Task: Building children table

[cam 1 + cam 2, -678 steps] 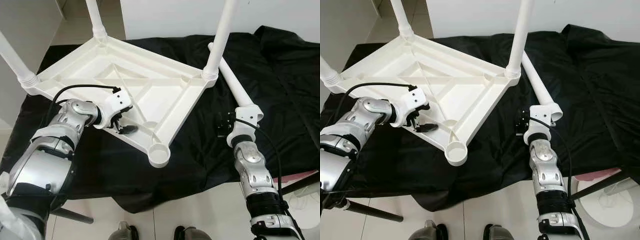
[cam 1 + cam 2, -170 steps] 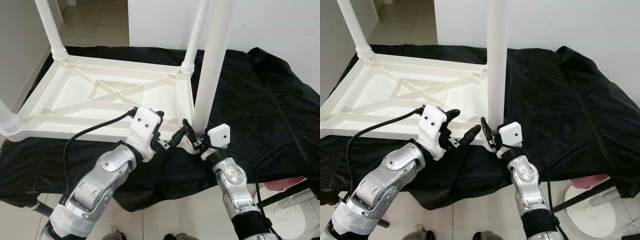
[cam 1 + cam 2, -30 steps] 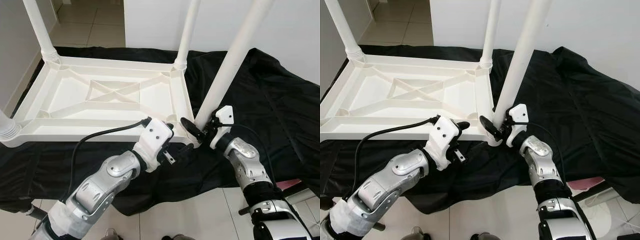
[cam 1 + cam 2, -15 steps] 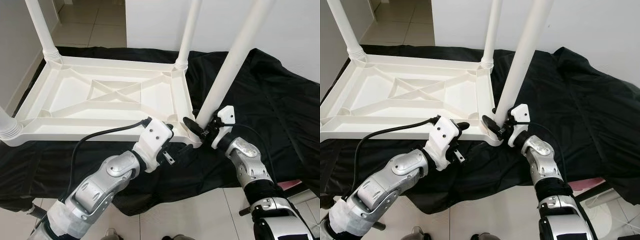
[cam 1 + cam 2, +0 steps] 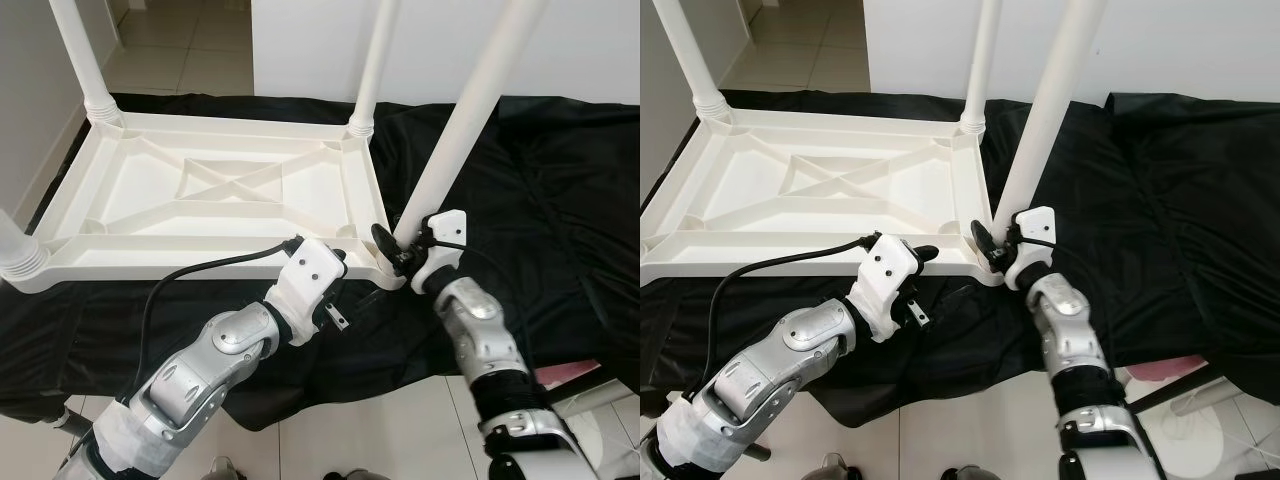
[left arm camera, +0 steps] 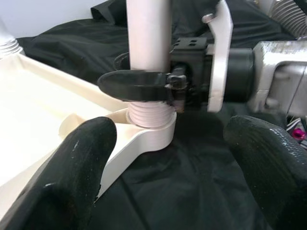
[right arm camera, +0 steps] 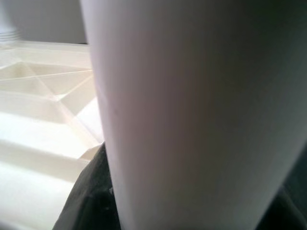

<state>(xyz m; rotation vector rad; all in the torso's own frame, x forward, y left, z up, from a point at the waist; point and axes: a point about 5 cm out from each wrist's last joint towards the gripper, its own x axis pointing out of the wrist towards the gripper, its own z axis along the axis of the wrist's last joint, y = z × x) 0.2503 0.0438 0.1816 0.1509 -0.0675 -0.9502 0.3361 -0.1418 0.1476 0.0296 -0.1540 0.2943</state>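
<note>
Children table: white plastic tabletop lying upside down, ribbed underside up, on a black cloth spread over a desk.
Fitted legs: white legs stand upright in the far corner sockets, one at the far left and one at the far right; another ribbed leg base shows at the near left corner.
Fourth leg: a long white leg leans to the right, its ribbed lower end sitting in the near right corner socket.
Right gripper: the right gripper is at the base of that leaning leg, its black fingers closed around it just above the socket.
Left gripper: the left gripper sits low at the tabletop's near edge, just beside the same corner; its fingers are spread wide apart and grip nothing, with the socket between them in the left wrist view.
Surroundings: pale tiled floor and a white wall behind the desk.
</note>
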